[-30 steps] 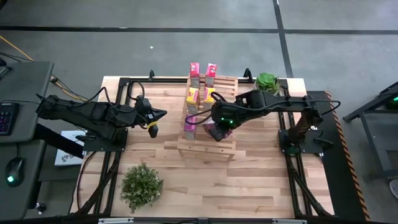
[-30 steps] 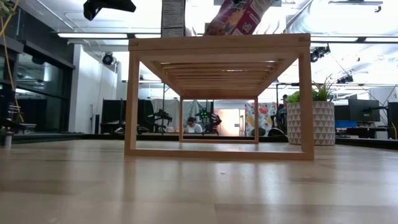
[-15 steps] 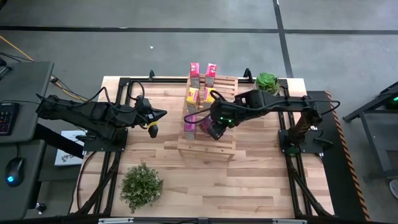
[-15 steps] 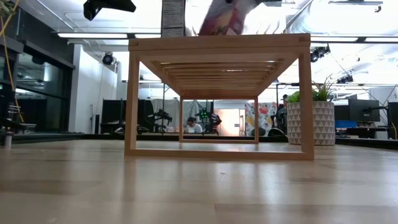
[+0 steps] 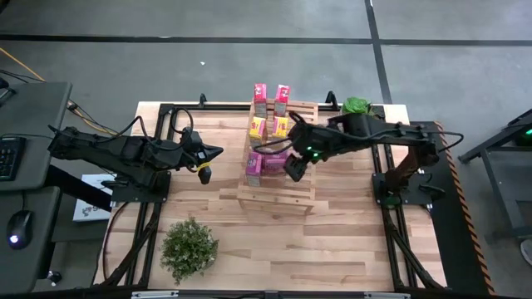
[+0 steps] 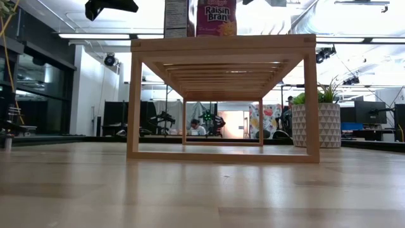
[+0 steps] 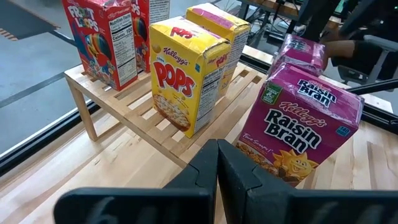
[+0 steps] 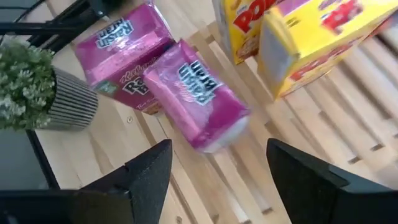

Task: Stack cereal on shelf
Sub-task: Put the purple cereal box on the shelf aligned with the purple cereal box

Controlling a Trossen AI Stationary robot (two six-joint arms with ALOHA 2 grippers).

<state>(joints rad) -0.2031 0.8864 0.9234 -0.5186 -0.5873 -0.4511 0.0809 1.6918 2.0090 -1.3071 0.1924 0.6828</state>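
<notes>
Six cereal boxes sit on the wooden shelf [image 5: 278,170] now: two red Froot Loops [image 7: 99,40] on the far tier, two yellow Pops [image 7: 183,74] in the middle, two magenta Raisin Bran on the nearest step. One Raisin Bran box [image 7: 301,134] stands upright, and from table level its front faces out on top of the rack. Its twin [image 8: 199,102] stands right beside it. Over that front tier hovers the right gripper [image 5: 293,169], fingers spread wide, nothing between them, the magenta box free below. Off to the shelf's left, above bare table [image 5: 208,224], the left gripper [image 5: 204,172] waits, clenched tight and empty.
</notes>
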